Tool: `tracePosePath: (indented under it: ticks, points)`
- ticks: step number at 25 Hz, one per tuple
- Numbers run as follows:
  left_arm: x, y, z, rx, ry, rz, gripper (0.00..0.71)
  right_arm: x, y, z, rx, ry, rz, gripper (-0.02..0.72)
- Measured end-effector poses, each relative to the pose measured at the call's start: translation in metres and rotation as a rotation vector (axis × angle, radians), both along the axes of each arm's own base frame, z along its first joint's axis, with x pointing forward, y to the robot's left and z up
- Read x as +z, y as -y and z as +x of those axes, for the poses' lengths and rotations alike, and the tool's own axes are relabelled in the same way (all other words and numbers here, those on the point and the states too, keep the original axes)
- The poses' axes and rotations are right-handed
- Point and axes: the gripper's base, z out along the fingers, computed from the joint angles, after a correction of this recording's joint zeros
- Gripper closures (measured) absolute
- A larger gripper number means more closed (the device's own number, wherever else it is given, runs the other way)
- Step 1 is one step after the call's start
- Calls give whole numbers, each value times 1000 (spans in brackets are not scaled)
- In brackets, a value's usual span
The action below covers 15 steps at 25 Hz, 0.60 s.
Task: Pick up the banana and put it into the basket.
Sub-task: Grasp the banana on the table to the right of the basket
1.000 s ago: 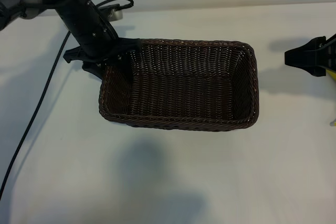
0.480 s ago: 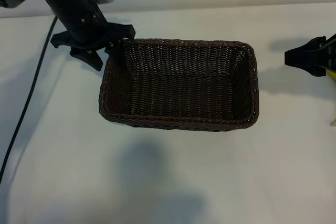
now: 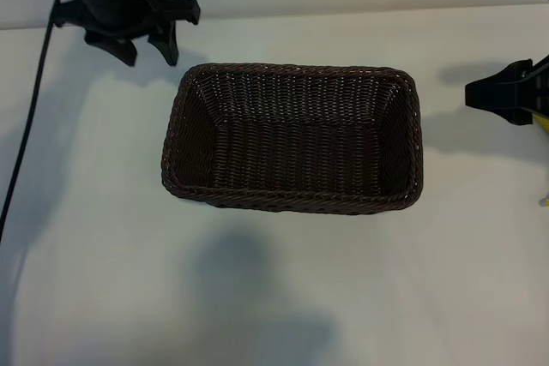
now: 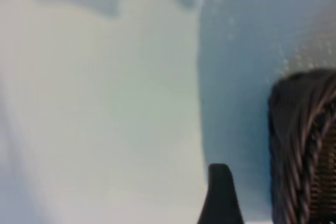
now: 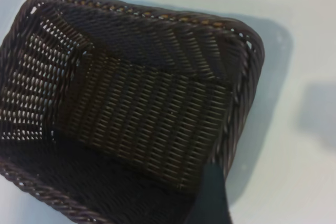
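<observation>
Your dark brown rectangular woven wicker basket (image 3: 292,203) sits in the middle of the white table (image 3: 257,297), and both the exterior view and the right wrist view show it empty, so the task is not yet done. The yellow curved banana cannot be placed for certain in any view; the only hint is a thin sliver of yellow (image 3: 544,123) at the exterior view's right edge, just behind the right gripper (image 3: 480,93), and you cannot tell whether that is the fruit. The left gripper (image 3: 144,47) hangs above the table just outside the basket's far left corner, pointing steeply down, its jaws spread wide and holding nothing; a black cable (image 3: 26,126) trails down the left side below it. The right gripper rests off to the basket's right, well apart from it, jaws also released and empty. The step in hand looks like finding and reaching the banana, so first get it into view before committing either arm. Judging by the yellow sliver, the right arm is probably nearer. Approach from above with the jaws across the banana's middle, close gently, lift clear of the braided rim, and release low inside.
</observation>
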Motion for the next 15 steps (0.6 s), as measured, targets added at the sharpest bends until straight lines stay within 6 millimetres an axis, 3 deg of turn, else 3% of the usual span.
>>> tracePosePath:
  ticks: [8, 15]
  points:
    - [3, -20, 6, 5, 41, 137, 152, 0, 0, 0, 0, 0, 0, 119]
    - [8, -96, 12, 181, 45, 165, 151, 0, 0, 0, 0, 0, 0, 119]
